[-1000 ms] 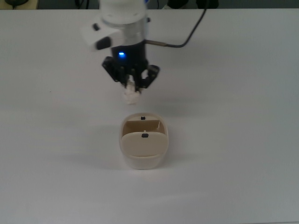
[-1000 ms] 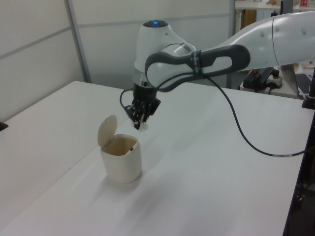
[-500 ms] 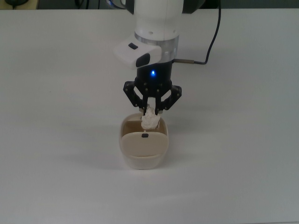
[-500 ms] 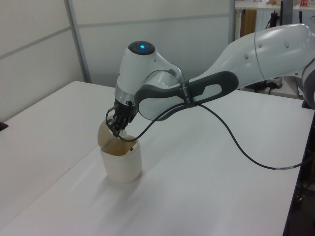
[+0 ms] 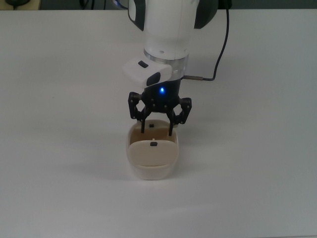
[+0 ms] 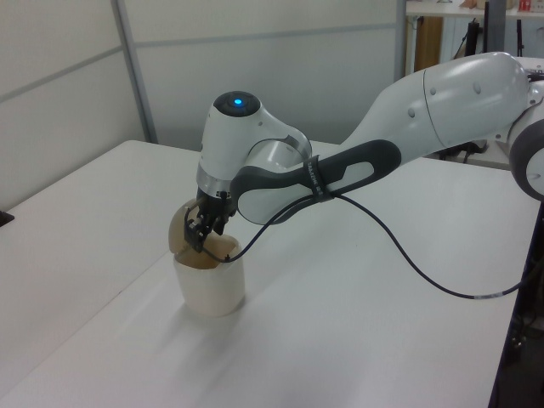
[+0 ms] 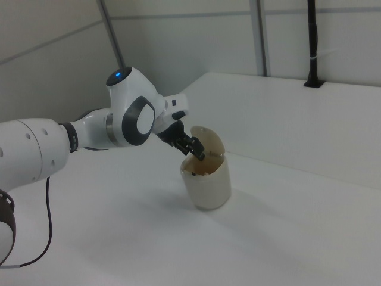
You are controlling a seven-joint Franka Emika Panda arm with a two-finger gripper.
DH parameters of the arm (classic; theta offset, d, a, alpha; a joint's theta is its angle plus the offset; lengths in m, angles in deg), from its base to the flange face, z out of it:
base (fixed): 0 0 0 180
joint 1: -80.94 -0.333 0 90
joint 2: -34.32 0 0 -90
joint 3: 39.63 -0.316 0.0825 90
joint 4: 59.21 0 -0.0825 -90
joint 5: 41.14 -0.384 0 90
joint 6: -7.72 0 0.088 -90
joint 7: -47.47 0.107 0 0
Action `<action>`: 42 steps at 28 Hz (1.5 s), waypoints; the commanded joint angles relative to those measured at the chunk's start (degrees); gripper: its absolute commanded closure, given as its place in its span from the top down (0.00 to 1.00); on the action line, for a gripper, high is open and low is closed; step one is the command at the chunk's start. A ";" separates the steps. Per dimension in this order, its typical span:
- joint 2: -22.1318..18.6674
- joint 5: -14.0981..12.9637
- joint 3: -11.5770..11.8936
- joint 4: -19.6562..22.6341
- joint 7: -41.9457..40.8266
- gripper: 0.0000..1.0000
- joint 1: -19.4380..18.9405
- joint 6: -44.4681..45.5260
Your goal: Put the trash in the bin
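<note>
My gripper [image 5: 157,130] hangs just over the bin [image 5: 152,166], its two black fingers spread apart with nothing between them. In the top view the fingertips [image 5: 143,130] reach down past the rim at the far side of the opening, one at each side, and the blue light on my wrist glows right above them. The bin stands upright on the white counter [image 5: 257,163], its flap lid [image 7: 209,143] tipped up behind my fingers in the right view. In the left view my gripper [image 6: 202,238] sits at the bin's [image 6: 210,285] mouth with the flap beside it. I cannot see the trash anywhere: not in my grasp, not on the counter, and the bin's inside is too shadowed to tell whether it lies there. My cable trails off across the counter in the left view.
</note>
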 commanded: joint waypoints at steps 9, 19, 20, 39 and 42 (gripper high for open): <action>-2.41 0.74 1.47 -1.05 -0.89 1.00 0.33 18.13; -7.42 -6.81 1.47 -0.79 -4.21 1.00 2.26 30.63; -7.94 -7.35 1.47 -0.79 -5.79 1.00 2.35 31.85; -16.39 -11.65 2.18 -0.44 -11.61 1.00 6.57 42.85; -16.21 -12.53 2.18 -0.52 -12.22 1.00 6.57 43.12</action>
